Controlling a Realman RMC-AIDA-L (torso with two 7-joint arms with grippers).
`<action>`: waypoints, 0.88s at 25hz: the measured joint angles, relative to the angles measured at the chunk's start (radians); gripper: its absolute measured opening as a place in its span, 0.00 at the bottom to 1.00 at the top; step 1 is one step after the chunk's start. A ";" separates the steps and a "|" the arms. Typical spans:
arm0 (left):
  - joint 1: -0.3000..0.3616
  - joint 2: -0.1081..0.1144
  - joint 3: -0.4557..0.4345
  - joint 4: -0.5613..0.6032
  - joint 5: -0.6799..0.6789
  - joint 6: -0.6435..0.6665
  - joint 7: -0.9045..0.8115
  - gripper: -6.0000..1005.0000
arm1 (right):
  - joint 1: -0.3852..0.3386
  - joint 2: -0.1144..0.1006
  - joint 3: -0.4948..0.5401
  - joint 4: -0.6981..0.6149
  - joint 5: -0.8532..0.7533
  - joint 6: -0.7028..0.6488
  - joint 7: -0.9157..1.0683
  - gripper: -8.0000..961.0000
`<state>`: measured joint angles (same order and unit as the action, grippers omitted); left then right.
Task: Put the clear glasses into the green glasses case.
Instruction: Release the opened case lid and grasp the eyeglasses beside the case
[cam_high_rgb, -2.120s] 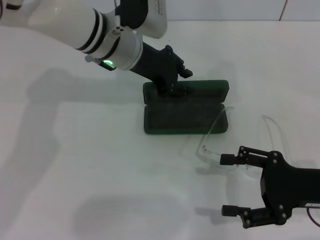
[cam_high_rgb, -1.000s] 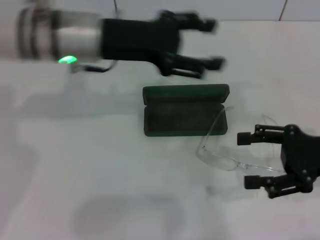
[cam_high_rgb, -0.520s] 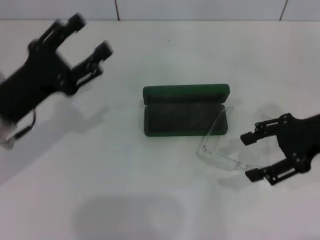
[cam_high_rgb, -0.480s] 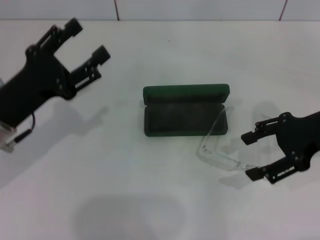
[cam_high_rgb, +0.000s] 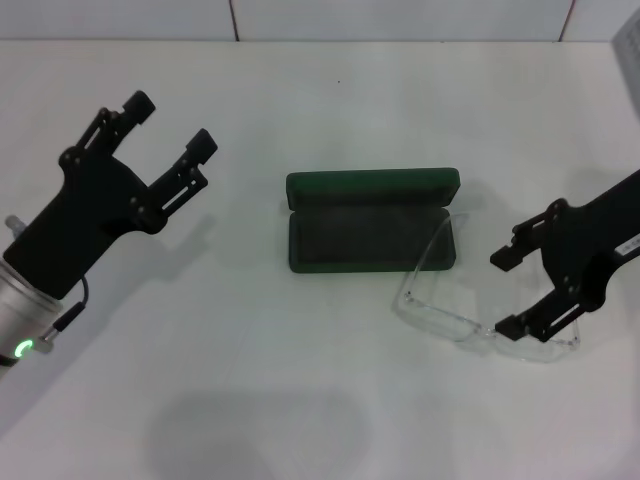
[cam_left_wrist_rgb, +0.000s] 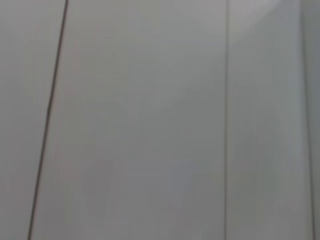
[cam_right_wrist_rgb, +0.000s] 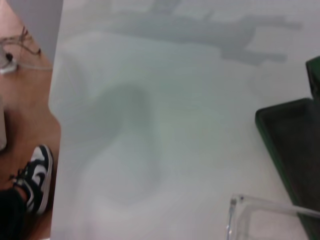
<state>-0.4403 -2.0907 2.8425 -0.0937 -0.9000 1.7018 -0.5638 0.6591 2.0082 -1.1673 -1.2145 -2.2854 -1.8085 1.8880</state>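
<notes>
right fingers (cam_high_rgb: 507, 292) apart, above clear glasses (cam_high_rgb: 460, 318) | left fingers (cam_high_rgb: 170, 122) apart | green glasses case (cam_high_rgb: 371, 220) open

Bright, even overhead light casts soft shadows on the table (cam_high_rgb: 330, 400).

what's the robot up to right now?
It is putting clear glasses into a green glasses case. The case lies open on the white table, nothing in it yet. The glasses lie on the table beside it, one arm resting over the case's corner. The right gripper is open above the glasses' outer end, not closed on them. The left gripper is open and held off to the left, away from the case.
</notes>
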 joint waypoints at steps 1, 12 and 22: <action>0.001 0.000 0.000 0.005 -0.001 -0.016 0.000 0.84 | 0.001 0.004 -0.010 0.000 -0.011 0.002 0.002 0.87; 0.039 0.000 0.000 0.025 -0.002 -0.068 -0.011 0.84 | -0.019 0.012 -0.209 0.013 -0.025 0.157 0.061 0.87; 0.023 0.000 0.000 0.026 -0.002 -0.114 -0.018 0.84 | -0.007 0.013 -0.387 0.038 -0.027 0.274 0.099 0.69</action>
<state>-0.4172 -2.0902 2.8424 -0.0677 -0.9018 1.5881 -0.5817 0.6518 2.0216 -1.5546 -1.1763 -2.3124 -1.5341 1.9873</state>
